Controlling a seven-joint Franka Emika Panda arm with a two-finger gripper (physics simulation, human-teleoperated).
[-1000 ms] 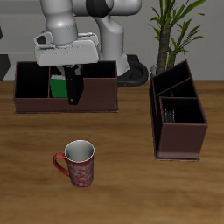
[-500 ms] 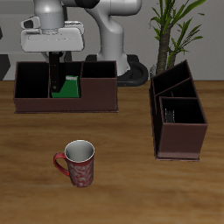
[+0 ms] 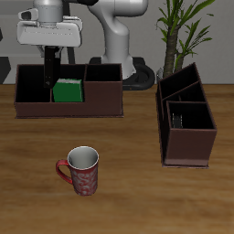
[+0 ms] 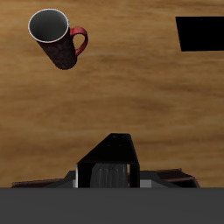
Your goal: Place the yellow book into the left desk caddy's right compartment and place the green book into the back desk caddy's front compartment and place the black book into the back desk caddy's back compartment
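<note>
1. I can't tell how the gripper point(image 3: 47, 73) jaws stand.
2. The green book point(image 3: 67, 91) sits just beside them, inside the back desk caddy point(image 3: 69, 108).
3. The wooden table point(image 3: 137, 192) carries a red mug point(image 3: 80, 170); a plant point(image 3: 178, 37) stands behind.

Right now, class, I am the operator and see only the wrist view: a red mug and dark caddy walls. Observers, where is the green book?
Observer: The green book sits in the back desk caddy's middle section.
Operator: Where is the end effector?
Observer: The end effector hangs over that caddy beside the book; open or shut, I cannot tell.
Operator: And the other caddy?
Observer: The left desk caddy stands by a plant.
</note>
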